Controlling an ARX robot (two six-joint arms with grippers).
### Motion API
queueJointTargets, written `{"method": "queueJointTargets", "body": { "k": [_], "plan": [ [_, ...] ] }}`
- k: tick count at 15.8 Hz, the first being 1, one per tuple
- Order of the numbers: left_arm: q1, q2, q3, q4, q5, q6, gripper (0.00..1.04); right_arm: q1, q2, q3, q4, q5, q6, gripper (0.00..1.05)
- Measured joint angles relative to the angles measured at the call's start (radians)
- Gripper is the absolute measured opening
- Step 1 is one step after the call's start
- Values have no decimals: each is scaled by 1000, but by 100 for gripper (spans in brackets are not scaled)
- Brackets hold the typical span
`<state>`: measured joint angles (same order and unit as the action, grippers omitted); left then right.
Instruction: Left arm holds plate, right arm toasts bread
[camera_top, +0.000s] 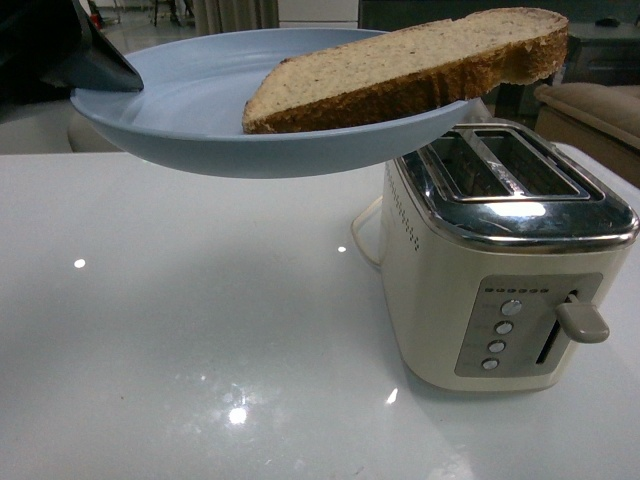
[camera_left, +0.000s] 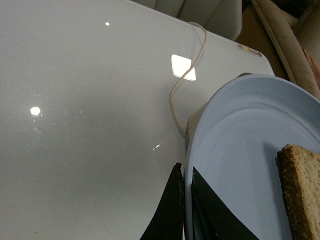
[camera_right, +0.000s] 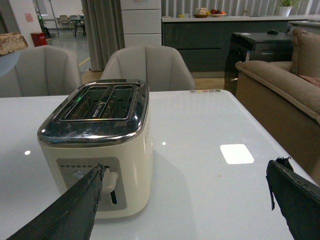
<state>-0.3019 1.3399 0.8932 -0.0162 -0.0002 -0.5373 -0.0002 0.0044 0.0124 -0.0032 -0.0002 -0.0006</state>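
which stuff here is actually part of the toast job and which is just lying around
Part of the job:
- plate, clamped at its rim by the left tool
- bread, lying on the plate
- toaster, slots empty
- right tool, open, facing the toaster

Just there:
- chairs
- sofa
- kitchen counter
- red bin

Flat black tool fingers (camera_right: 70, 215)

No text can be read. Marks above the toaster's (camera_top: 440, 300) buttons (camera_top: 499, 336) are seen, but illegible.
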Motion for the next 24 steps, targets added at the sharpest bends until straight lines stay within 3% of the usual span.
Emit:
{"method": "queueJointTargets", "body": {
  "k": [5, 24],
  "plan": [
    [-33, 60, -38, 55, -47, -13, 3, 0, 0, 0, 0, 0, 0, 98],
    [-48, 68, -41, 43, -26, -5, 3, 0, 0, 0, 0, 0, 0, 98]
  ]
}}
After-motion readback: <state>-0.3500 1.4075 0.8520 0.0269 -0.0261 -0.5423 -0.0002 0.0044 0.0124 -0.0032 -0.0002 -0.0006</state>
